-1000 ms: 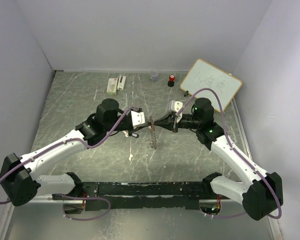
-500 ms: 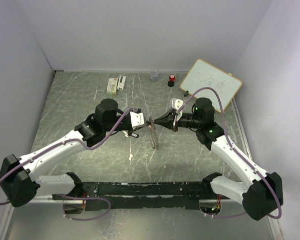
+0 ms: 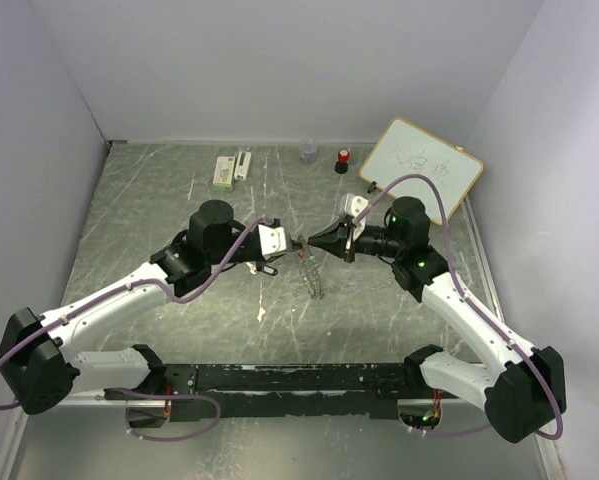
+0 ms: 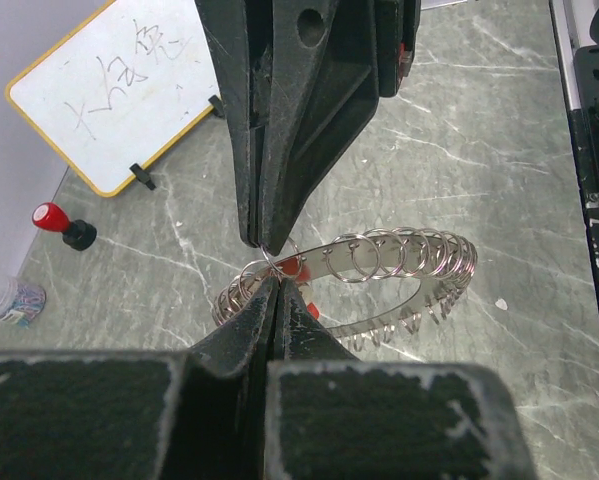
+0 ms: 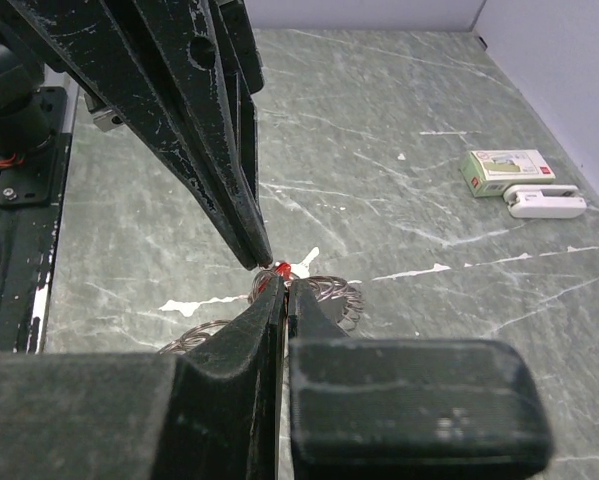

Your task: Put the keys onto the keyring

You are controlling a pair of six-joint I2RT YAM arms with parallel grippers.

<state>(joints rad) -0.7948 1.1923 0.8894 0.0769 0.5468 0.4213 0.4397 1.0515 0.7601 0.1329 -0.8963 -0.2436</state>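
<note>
The keyring (image 3: 315, 277) is a large thin metal ring hung with many small wire loops (image 4: 409, 262). It is lifted off the table and slants down from the point where both grippers meet. My left gripper (image 3: 295, 241) (image 4: 274, 281) is shut on its rim. My right gripper (image 3: 306, 241) (image 5: 284, 286) is shut, tip to tip with the left one, and a thin silver sliver shows between its fingers. The red head of a key (image 5: 282, 268) (image 4: 295, 267) pokes out just past them, against the ring. A small dark key-like thing (image 3: 267, 268) lies under the left wrist.
A whiteboard (image 3: 421, 165) leans at the back right, with a red-topped black cylinder (image 3: 343, 160) and a small clear cup (image 3: 307, 151) beside it. Two small white boxes (image 3: 231, 168) lie at the back left. White walls close in three sides.
The keyring's lower end has swung out to the right, from hanging almost straight down. Both gripper tips stay together at its top; the right gripper has edged slightly right.
</note>
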